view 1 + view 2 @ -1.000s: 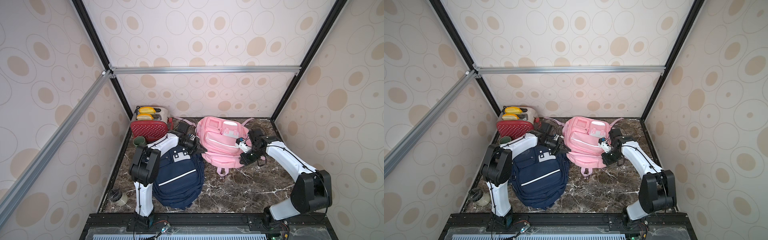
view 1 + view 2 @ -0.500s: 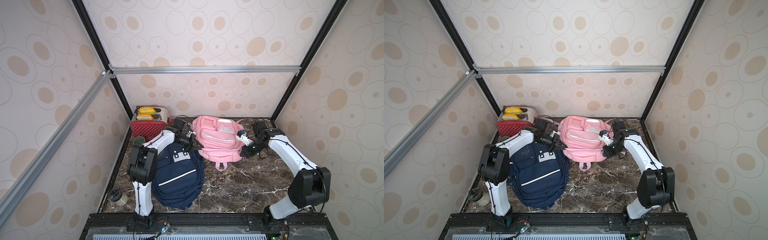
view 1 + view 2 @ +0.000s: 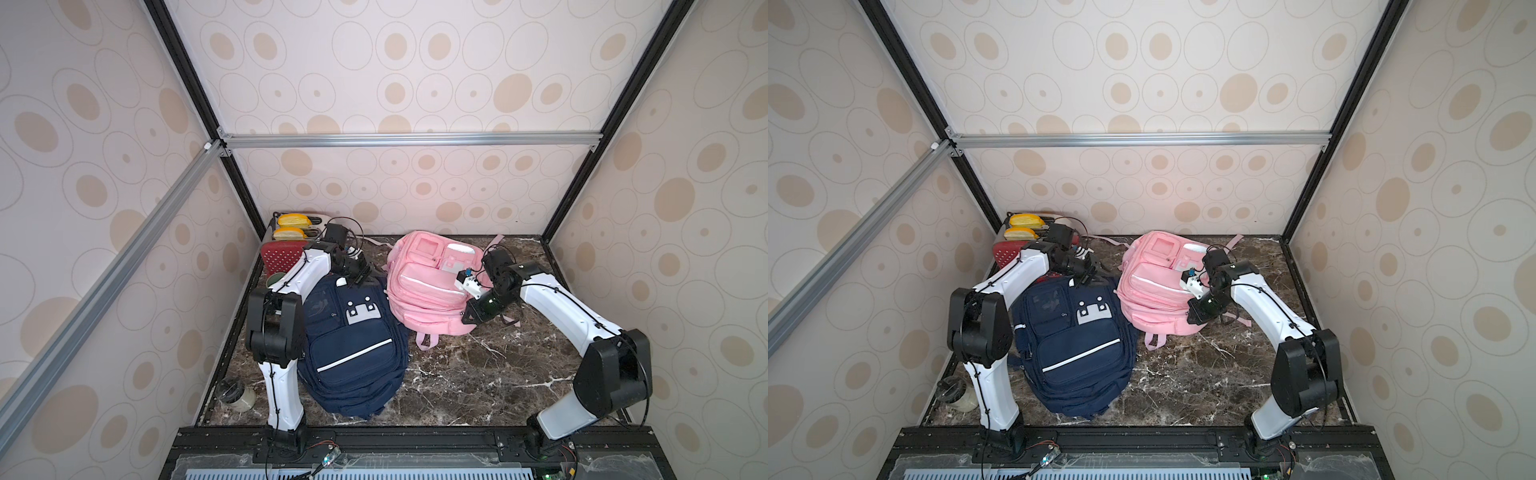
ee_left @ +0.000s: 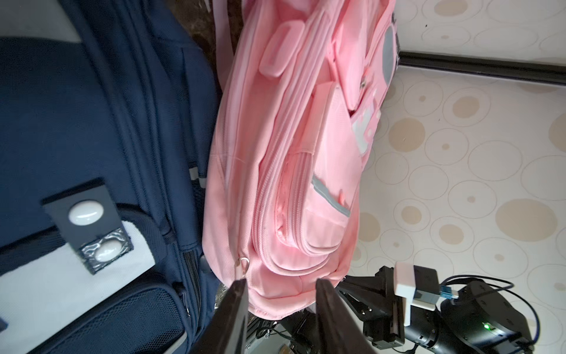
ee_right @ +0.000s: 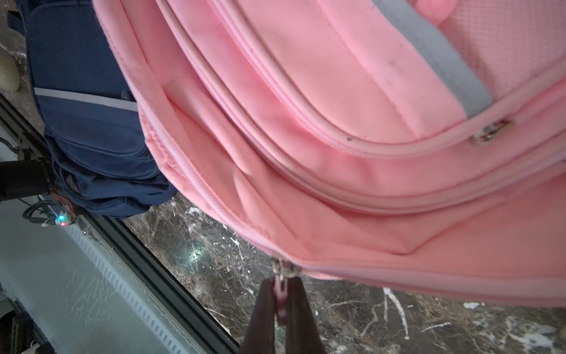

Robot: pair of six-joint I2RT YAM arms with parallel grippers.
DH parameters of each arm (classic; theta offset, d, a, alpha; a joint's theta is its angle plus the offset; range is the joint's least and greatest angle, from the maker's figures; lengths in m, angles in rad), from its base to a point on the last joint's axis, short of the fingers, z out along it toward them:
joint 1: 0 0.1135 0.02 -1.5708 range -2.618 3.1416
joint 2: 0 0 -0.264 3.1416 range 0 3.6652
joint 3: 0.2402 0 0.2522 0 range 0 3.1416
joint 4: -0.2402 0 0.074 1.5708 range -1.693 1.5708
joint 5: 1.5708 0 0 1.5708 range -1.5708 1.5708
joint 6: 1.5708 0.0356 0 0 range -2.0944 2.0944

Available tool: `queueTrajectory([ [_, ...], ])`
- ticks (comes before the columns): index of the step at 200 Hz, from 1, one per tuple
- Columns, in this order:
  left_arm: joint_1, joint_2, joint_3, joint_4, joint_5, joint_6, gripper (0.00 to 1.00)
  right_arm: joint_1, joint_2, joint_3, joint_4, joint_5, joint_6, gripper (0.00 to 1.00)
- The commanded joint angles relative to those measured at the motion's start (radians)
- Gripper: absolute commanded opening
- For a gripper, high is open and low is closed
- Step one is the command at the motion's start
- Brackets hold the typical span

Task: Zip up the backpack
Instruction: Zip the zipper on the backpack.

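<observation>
**Inspection: bimanual cell, backpack station**

Enclosure: the left wall [image 3: 104, 166], the back and the right side all carry pale wallpaper printed with tan ovals and thin rings. Black corner posts frame the cell, and an aluminium rail [image 3: 407, 139] crosses the back wall at mid height. The work surface is a dark brown marble-pattern table [image 3: 478, 374] with white veining.

Left side: a small jar [image 3: 235, 399] stands at the front left edge. A red toaster [image 3: 282, 255] with two yellow items in its slots sits in the back left corner.

Left of centre: a navy backpack [image 3: 353, 345] lies flat, front face up. The left gripper [image 3: 360, 277] hangs over its far end. In the left wrist view its fingers [image 4: 235, 306] stand apart, clamped on nothing, and a metal ring on the pink bag lies just beyond one tip.

Centre to right: the pink backpack [image 3: 428, 291] lies at the back of the table, edge to edge with the navy one.

Right side: the right gripper [image 5: 283, 280] is pinched together on the pink zipper pull [image 5: 281, 298] at the bag's lower seam, just above the marble.
</observation>
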Motion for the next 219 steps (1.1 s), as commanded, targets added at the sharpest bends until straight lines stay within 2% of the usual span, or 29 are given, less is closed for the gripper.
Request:
queueTrajectory([
  [1,-0.064,-0.117,-0.035,0.025,-0.009,-0.061,0.41,0.003,-0.007,0.002,0.007,-0.101,0.034,0.0],
  [50,-0.228,-0.225,-0.194,0.269,0.017,-0.301,0.46,0.003,0.038,-0.013,0.109,-0.299,0.104,0.0],
  [70,-0.286,-0.213,-0.204,0.285,0.019,-0.328,0.46,0.002,0.052,-0.024,0.16,-0.372,0.12,0.0],
  [87,-0.317,-0.203,-0.229,0.279,0.0,-0.329,0.47,0.004,0.072,0.011,0.133,-0.391,0.101,0.0],
  [127,-0.344,-0.16,-0.258,0.294,-0.008,-0.329,0.5,0.004,0.061,0.084,0.029,-0.287,0.005,0.0],
  [154,-0.346,-0.103,-0.237,0.296,-0.011,-0.318,0.5,0.011,0.016,0.083,0.042,-0.242,-0.009,0.0],
  [176,-0.347,-0.052,-0.213,0.296,-0.014,-0.311,0.52,0.054,-0.04,0.083,0.079,-0.188,-0.039,0.0],
  [202,-0.346,-0.022,-0.195,0.315,-0.015,-0.323,0.52,0.14,-0.126,0.049,0.16,-0.045,-0.097,0.0],
  [212,-0.346,-0.014,-0.189,0.322,-0.007,-0.327,0.5,0.157,-0.156,0.03,0.198,-0.006,-0.1,0.0],
  [219,-0.346,-0.007,-0.186,0.329,-0.002,-0.331,0.44,0.164,-0.178,0.019,0.224,0.014,-0.1,0.0],
])
